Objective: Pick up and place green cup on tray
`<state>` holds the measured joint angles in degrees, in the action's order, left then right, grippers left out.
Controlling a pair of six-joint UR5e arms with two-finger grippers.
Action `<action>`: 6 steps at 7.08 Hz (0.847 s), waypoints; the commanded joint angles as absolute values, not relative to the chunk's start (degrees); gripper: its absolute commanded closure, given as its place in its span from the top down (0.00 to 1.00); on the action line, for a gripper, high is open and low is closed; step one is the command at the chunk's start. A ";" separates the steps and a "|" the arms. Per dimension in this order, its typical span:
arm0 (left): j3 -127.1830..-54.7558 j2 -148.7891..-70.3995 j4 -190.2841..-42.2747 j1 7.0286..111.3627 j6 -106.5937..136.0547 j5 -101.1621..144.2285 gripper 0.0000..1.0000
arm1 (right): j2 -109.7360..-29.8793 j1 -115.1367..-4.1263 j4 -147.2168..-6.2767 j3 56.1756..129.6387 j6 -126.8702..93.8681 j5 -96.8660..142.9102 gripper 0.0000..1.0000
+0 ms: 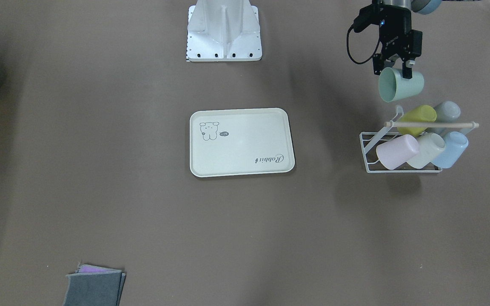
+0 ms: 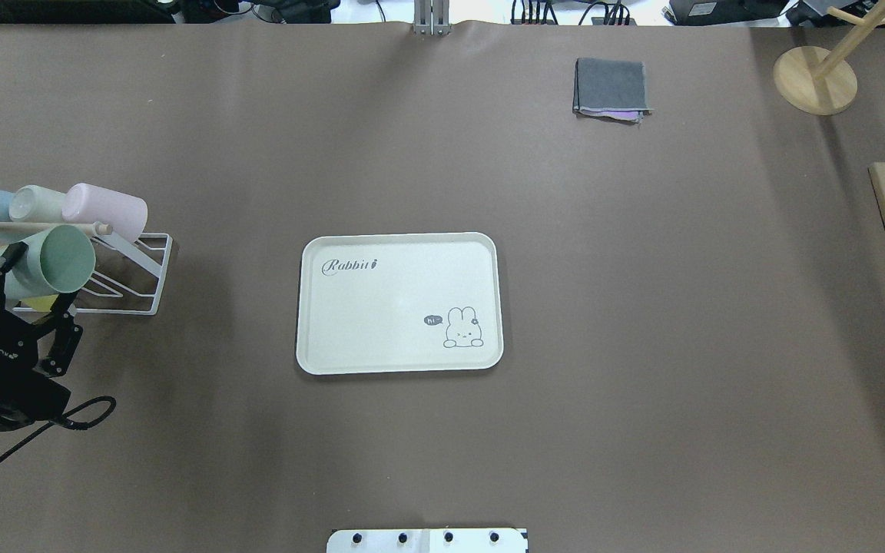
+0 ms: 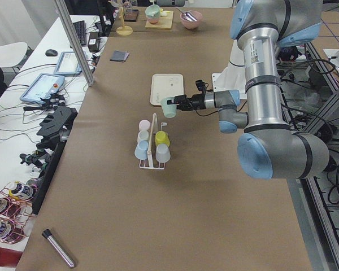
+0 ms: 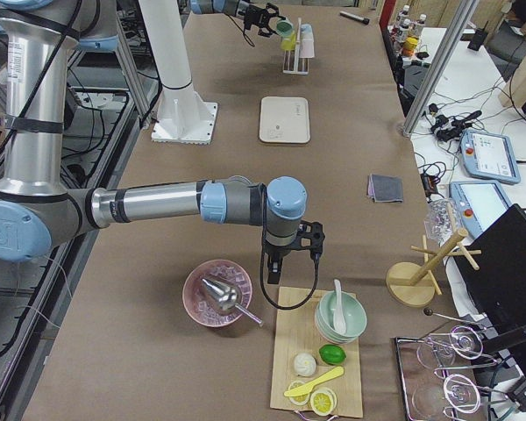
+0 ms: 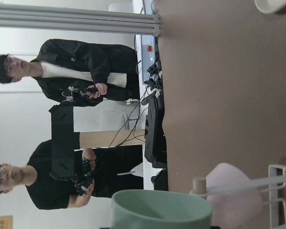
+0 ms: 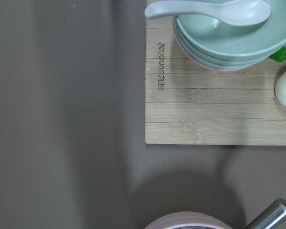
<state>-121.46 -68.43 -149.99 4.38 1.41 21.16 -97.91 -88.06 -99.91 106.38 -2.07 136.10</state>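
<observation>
The left gripper (image 1: 393, 72) is closed on the green cup (image 1: 402, 85), held sideways, and the tray (image 1: 245, 127) lies well apart toward the robot's right

Mint cup (image 1: 406, 87), cream tray (image 1: 245, 144), apparently grey-printed

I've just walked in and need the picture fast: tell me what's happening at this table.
The left gripper is shut on the green cup, holding it on its side in the air just clear of the wire rack, which holds five other cups. The tray lies bare at the table's middle, so the placing is not yet done. The right gripper hangs far off by the wooden board, away from the task.
</observation>
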 commanded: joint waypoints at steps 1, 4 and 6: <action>-122.87 -69.08 -149.94 2.99 14.46 20.92 0.71 | -97.91 -88.07 -99.93 106.35 -2.46 135.88 1.00; -120.08 -75.03 -150.03 -0.52 27.91 21.27 0.71 | -97.91 -88.07 -99.93 106.52 -2.55 136.49 1.00; -116.64 -80.75 -150.03 -0.70 33.30 21.27 0.71 | -97.91 -87.98 -99.76 105.56 -2.29 135.79 1.00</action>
